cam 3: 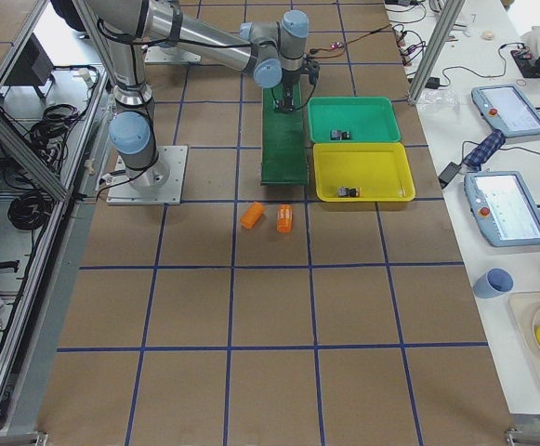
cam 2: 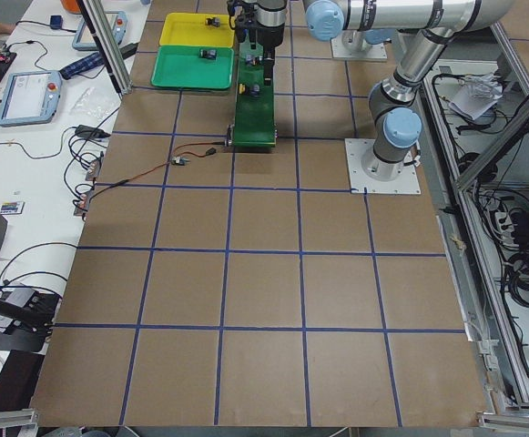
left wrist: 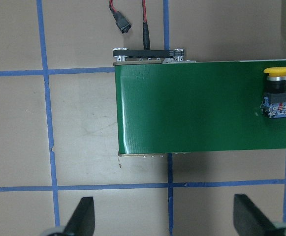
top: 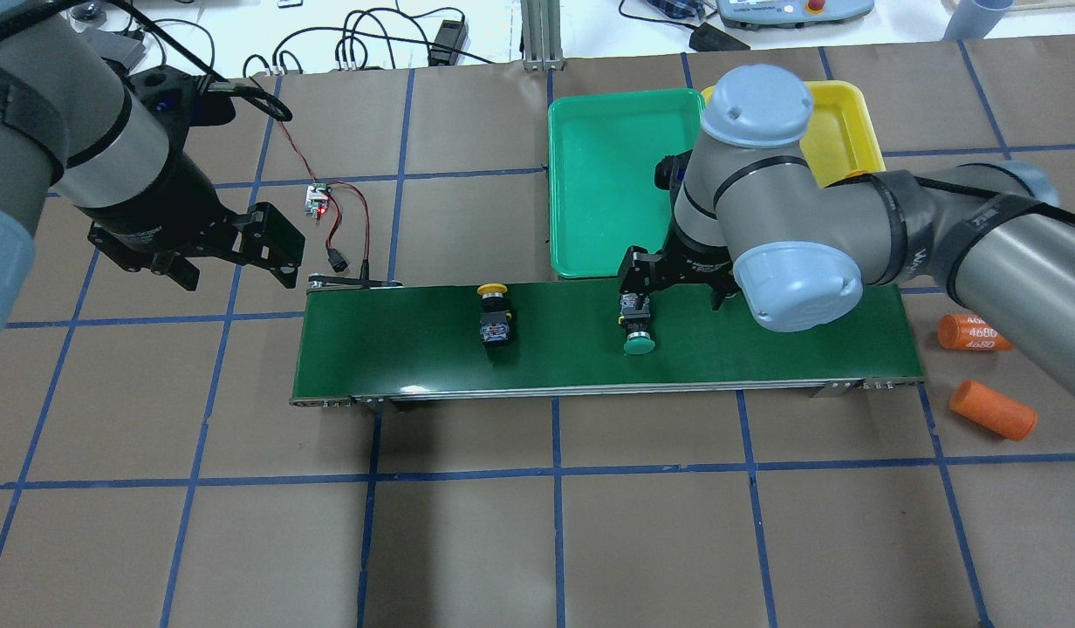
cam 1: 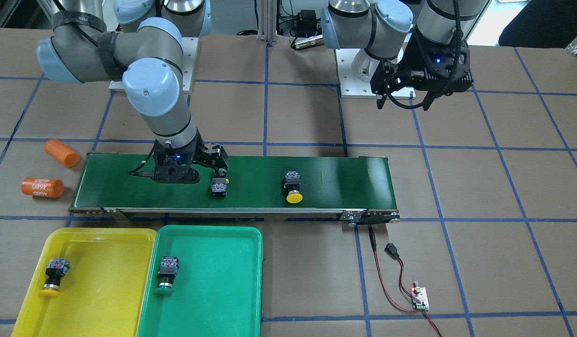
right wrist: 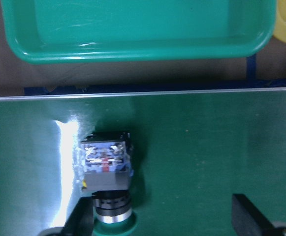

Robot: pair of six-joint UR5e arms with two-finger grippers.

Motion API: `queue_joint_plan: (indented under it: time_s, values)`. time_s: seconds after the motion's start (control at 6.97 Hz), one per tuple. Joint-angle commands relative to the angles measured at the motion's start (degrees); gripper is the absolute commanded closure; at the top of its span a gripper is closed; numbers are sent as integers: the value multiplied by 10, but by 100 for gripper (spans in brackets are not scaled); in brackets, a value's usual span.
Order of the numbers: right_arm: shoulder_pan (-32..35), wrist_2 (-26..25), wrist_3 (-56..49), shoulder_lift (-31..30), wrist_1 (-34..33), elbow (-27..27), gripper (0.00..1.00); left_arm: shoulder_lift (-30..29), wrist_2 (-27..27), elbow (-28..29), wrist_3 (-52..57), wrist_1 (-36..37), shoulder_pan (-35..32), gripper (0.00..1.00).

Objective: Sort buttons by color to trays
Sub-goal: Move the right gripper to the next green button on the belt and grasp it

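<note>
A green button lies on its side on the conveyor belt. My right gripper hangs low over it, open. In the right wrist view the green button lies between the fingers, close to the left finger. A yellow button lies further along the belt and also shows in the left wrist view. The yellow tray holds a yellow button. The green tray holds a green button. My left gripper is open and empty, high beside the belt's end.
Two orange cylinders lie on the table past the belt's end on my right. A small circuit board with red wires lies near the belt's other end. The trays stand side by side against the belt's far edge.
</note>
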Motion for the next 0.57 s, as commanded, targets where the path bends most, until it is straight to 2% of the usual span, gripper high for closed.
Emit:
queue_joint_plan:
  time_s: [0.0, 0.14, 0.29, 0.43]
  values:
    - [16, -5, 11, 22, -16, 5, 6, 3, -3, -4, -3, 7, -1, 0]
    - [16, -5, 10, 30, -17, 19, 18, -3, -5, -3, -3, 10, -1, 0]
    - [16, -6, 7, 31, -22, 17, 40, 1, -5, -3, -3, 10, -1, 0]
    - [16, -6, 5, 31, -22, 15, 66, 1, -5, -3, -3, 10, -1, 0]
